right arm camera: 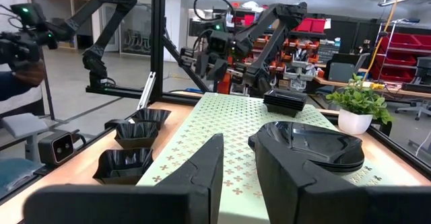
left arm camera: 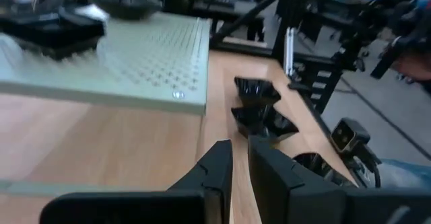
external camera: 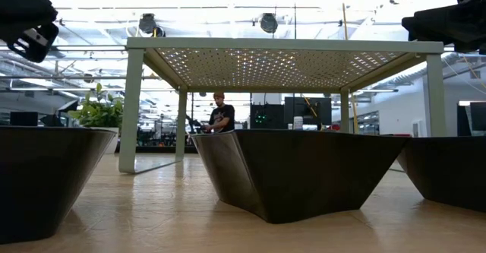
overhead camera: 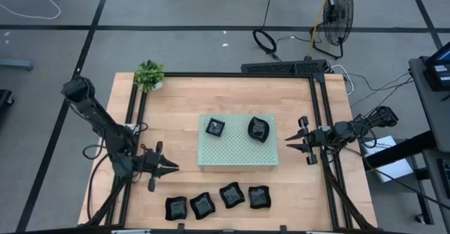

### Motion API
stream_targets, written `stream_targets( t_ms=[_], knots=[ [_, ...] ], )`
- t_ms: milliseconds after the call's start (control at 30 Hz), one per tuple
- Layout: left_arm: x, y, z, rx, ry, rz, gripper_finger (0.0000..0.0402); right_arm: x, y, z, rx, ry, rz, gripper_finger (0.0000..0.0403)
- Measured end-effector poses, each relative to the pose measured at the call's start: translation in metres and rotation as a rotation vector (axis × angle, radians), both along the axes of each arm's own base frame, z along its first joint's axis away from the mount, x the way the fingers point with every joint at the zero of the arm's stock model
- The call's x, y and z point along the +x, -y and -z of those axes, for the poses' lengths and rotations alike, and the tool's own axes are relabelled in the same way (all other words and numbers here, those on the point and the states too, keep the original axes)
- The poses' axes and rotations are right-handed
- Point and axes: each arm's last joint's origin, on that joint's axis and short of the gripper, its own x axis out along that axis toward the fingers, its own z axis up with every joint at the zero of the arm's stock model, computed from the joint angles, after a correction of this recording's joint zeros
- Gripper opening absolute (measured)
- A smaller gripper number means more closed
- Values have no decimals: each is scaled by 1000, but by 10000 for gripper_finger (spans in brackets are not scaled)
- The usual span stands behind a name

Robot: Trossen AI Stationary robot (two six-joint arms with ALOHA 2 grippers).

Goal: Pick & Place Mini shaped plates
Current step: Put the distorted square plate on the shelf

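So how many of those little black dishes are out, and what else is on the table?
Black dishes in the front row: 4
Black dishes on the green board: 2
Green board: 1
Potted plant: 1
Total: 8

Glossy black mini plates: 4 in a row (overhead camera: 218,200) at table's near edge, square stack (overhead camera: 215,127) + oval stack (overhead camera: 259,128) atop green board.

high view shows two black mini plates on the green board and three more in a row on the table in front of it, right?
Not quite: the row on the wooden table holds four mini plates, not three. The high view shows it. Two plates do sit on the green board: a square one and a rounder one.
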Motion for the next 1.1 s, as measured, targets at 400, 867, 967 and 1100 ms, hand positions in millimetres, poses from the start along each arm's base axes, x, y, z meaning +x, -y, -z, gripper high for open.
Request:
stream_targets(
  t_ms=[400, 867, 967, 1100],
  knots=[
    [-22, -59, 1, -1, 230, -202, 51, 0, 0, 0, 0, 0, 0, 75],
    [-37, -107, -49, 98, 331, -352, 51, -1, 0, -6, 238, 27, -25, 75],
    [-41, -113, -62, 126, 259, -303, 51, -1, 0, -7, 293, 27, -32, 75],
    [-40, -110, -61, 156, 231, -74, 51, -2, -1, -14, 367, 73, -105, 75]
  ],
)
